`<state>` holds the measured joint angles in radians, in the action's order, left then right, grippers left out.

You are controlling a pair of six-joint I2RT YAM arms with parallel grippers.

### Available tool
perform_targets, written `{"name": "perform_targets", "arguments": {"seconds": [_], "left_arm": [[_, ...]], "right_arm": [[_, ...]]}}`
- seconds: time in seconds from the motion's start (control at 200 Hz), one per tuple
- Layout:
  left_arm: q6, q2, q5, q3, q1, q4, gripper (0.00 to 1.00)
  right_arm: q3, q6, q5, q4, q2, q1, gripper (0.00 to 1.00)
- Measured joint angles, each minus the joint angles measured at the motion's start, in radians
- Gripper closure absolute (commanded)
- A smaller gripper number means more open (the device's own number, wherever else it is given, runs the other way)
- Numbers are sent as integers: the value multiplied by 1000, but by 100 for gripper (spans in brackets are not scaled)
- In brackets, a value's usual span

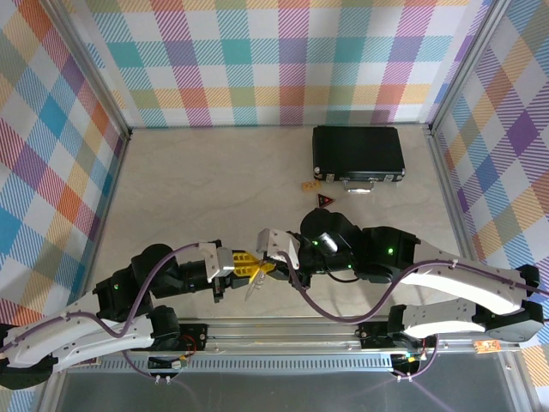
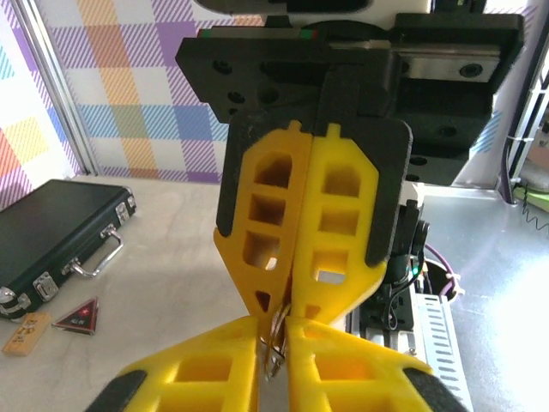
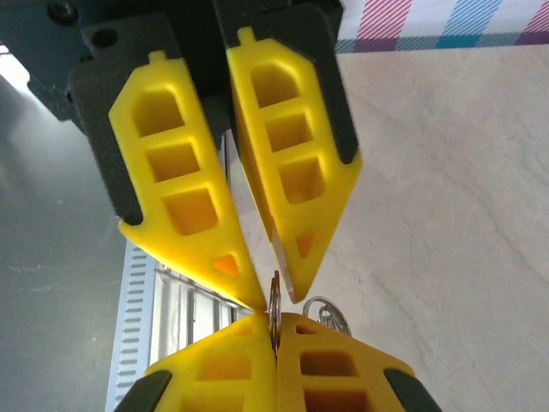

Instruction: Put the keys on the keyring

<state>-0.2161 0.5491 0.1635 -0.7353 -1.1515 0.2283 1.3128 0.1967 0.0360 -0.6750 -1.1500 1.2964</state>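
At front centre, left hand (image 2: 274,330) closing and right hand (image 3: 275,324) clamped tip-to-tip on a thin gray edge-on keyring (image 3: 274,300)

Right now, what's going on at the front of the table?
The two arms meet tip to tip well above the front of the table. The left gripper is closing on a flat gray strip, apparently the ring. The right gripper pinches a thin metal piece, likely the key, edge-on against it. Whether the key is on the ring is too small to tell. The case lies farther back.
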Motion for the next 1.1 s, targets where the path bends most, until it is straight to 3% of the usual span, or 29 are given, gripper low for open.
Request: {"name": "perform_targets", "arguments": {"seconds": [0.14, 0.335, 0.485, 0.615, 0.96, 1.1], "left_arm": [[-16, 15, 0, -16, -1, 23, 100], [-17, 16, 10, -19, -1, 29, 100], [-7, -9, 31, -3, -1, -8, 100], [18, -48, 57, 28, -1, -87, 100], [74, -60, 143, 104, -1, -294, 100], [88, -60, 161, 107, -1, -330, 100]], "right_arm": [[2, 3, -6, -12, 0, 0, 100], [3, 2, 0, -16, 0, 1, 100], [2, -13, 10, 5, 10, 4, 80], [-14, -31, 25, 56, 45, 8, 76], [-97, -93, 47, 170, 130, 10, 74], [-107, -110, 64, 190, 140, 10, 80]]}}
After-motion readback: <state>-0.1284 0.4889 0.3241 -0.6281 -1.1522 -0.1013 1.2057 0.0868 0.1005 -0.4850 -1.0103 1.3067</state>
